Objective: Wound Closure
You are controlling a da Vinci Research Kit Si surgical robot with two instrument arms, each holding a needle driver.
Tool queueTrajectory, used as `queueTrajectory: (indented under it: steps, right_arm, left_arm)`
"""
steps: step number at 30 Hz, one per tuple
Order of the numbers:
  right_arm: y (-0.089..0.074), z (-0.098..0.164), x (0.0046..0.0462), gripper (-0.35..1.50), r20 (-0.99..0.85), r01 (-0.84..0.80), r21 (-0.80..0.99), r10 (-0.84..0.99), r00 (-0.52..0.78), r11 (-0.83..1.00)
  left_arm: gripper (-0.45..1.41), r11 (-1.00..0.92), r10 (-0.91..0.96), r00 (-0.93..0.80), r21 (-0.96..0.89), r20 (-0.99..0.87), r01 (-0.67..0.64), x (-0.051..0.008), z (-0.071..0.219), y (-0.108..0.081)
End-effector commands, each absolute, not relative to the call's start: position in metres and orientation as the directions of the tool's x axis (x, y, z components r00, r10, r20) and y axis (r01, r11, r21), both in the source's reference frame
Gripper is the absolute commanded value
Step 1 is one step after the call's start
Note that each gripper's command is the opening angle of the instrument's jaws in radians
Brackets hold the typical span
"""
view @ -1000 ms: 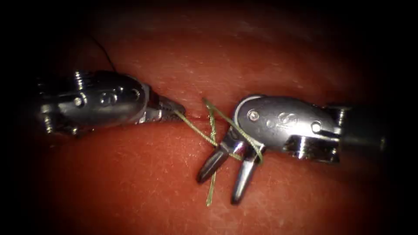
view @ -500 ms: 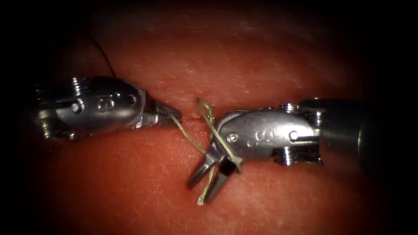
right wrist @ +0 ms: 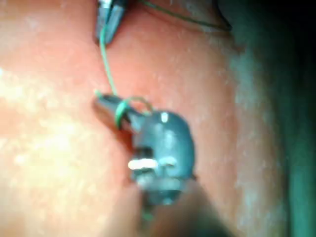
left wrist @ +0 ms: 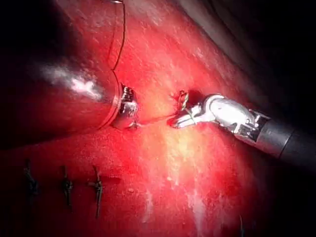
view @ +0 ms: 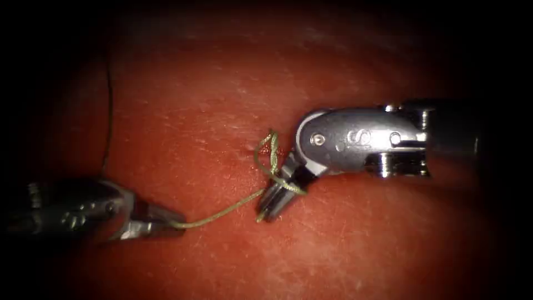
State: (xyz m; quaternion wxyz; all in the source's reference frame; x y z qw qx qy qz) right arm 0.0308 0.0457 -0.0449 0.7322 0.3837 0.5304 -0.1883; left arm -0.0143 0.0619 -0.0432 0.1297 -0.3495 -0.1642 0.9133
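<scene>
a loop of green thread (view: 271,158) stands over the cut in the tissue (view: 222,100) and winds round the jaws of the right arm's tool (view: 273,208), which point down and to the left with their tips drawn together, apparently clamped on the short free end of the thread. from that loop a single strand runs low and leftward, lying slack across the tissue to the left of the cut, into the left arm's tool (view: 166,219), whose jaws are closed on it. the strand's long axis lies from the lower left up to the right, so the two tools sit at opposite ends of one line with the loop close against the right one. compared with a second ago, the left arm's tool has drawn down and away to the left, lengthening the strand, while the right tool's jaws, then spread apart, have closed. a thin dark thread (view: 108,105) hangs near the left edge. earlier stitches (left wrist: 64,185) sit in a row in the left wrist view. where the needle lies cannot be told.
</scene>
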Motion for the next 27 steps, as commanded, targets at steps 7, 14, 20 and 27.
queueTrajectory:
  steps: [7,14,20,27]
  right_arm:
    - [0.050,-0.044,0.0303,-0.35,-0.891,0.605,0.437,0.226,0.394,0.666]
    - [0.050,-0.044,0.0293,-0.35,-0.888,0.590,0.447,0.255,0.382,0.672]
    - [0.051,-0.046,0.0294,-0.35,-0.884,0.568,0.458,0.282,0.373,0.683]
    - [0.052,-0.046,0.0295,-0.35,-0.880,0.550,0.464,0.290,0.376,0.694]
  left_arm:
    - [-0.35,-0.915,0.341,-0.729,-0.386,-0.594,-0.115,-0.0155,-0.046,0.057]
    - [-0.35,-0.911,0.340,-0.725,-0.402,-0.599,-0.095,-0.0171,-0.049,0.054]
    - [-0.35,-0.904,0.345,-0.720,-0.420,-0.602,-0.082,-0.0177,-0.053,0.052]
    - [-0.35,-0.906,0.334,-0.719,-0.419,-0.610,-0.065,-0.0176,-0.054,0.051]
